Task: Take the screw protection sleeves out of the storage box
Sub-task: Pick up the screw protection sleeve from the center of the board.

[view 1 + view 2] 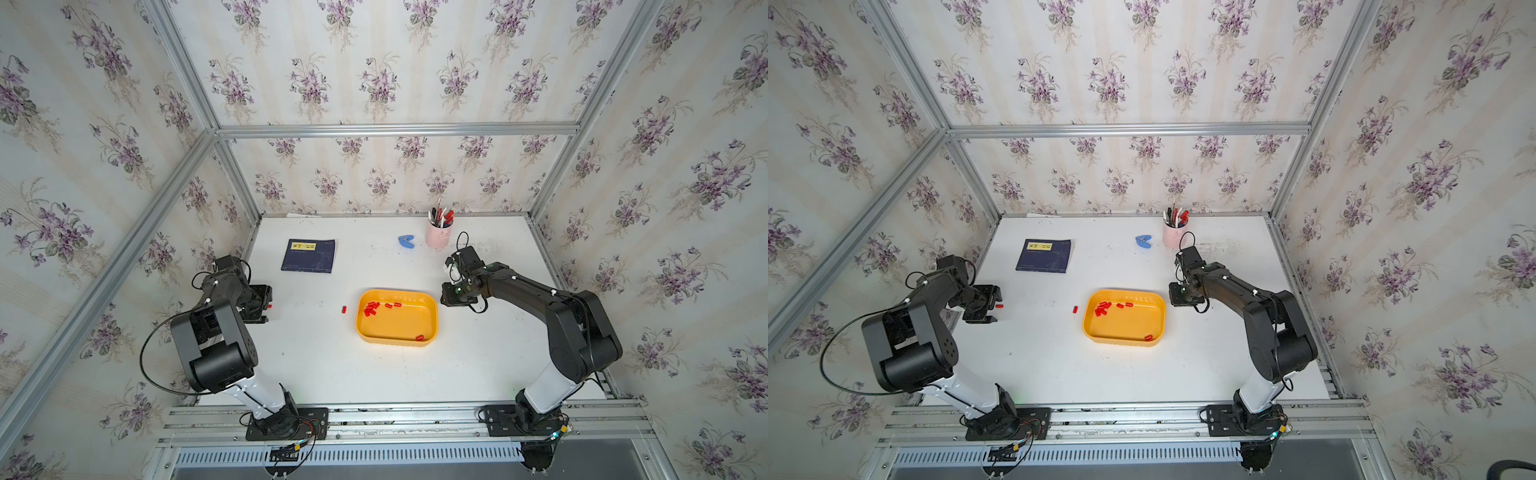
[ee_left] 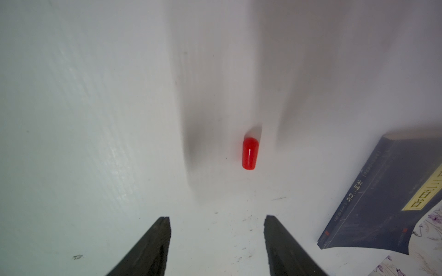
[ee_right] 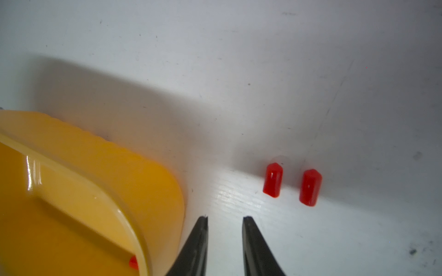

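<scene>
1. Left gripper (image 2: 217, 218) hangs low over the table (image 2: 95, 119), its fingers (image 2: 153, 243) well apart with nothing between them.
2. One sleeve (image 2: 250, 153) lies on the table just ahead of those fingers and touches neither. In a top view this sleeve (image 1: 269, 306) sits just beside the left gripper, well apart from the tray.
3. The right gripper (image 3: 226, 218) points down at the table just outside the tray (image 3: 107, 155), by its far right corner. Its fingers stand a narrow gap apart and hold nothing.
4. Two sleeves (image 3: 272, 179) (image 3: 310, 187) rest side by side on the table near the right gripper's fingertips. They are apart from each other and outside the tray.
5. In both top views the tray (image 1: 399, 343) (image 1: 1121, 341) sits flat near mid-table, between the two arms.
6. Inside it, a cluster of sleeves (image 1: 371, 309) crowds the far left corner, and a couple more trail off along the far wall. A single sleeve (image 1: 419, 337) lies in the near right corner.
7. Another sleeve (image 1: 344, 309) lies on the table just left of the tray, outside the rim and not touching it.
8. A book (image 1: 308, 255) lies flat toward the far left. A pink cup (image 1: 438, 239) of pens and a small blue item (image 1: 407, 242) sit at the back, behind the tray.
</scene>
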Robot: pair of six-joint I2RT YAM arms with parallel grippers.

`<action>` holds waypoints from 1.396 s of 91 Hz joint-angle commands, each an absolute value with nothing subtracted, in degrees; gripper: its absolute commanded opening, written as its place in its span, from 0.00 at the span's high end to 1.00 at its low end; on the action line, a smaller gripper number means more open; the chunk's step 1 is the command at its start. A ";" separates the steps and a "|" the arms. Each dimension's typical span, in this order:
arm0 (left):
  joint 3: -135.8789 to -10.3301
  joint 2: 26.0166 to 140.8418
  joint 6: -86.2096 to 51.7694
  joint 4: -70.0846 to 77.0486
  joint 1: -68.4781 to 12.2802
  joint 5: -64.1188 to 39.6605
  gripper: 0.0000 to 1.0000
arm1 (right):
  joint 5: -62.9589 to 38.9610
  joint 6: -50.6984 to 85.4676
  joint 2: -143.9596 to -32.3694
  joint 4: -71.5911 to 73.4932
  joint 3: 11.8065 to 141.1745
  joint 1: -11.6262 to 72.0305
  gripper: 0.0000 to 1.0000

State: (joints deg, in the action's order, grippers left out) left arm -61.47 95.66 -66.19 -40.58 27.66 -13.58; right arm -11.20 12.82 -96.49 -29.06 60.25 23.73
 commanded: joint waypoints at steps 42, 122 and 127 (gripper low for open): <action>-69.02 107.16 -73.22 -36.89 26.24 -10.85 0.37 | -9.78 11.51 -98.27 -28.57 60.33 23.81 0.70; -76.90 117.76 -68.17 -45.39 25.49 -9.68 0.74 | -7.73 11.12 -98.66 -29.50 61.00 23.78 0.70; -77.29 118.32 -67.49 -45.17 25.48 -10.02 0.78 | -7.67 11.07 -98.77 -29.61 61.20 23.73 0.70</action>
State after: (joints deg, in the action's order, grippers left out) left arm -77.52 115.57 -69.73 -49.01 25.58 -9.61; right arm -8.36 11.57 -98.54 -28.62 60.62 23.73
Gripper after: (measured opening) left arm 0.254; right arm 0.301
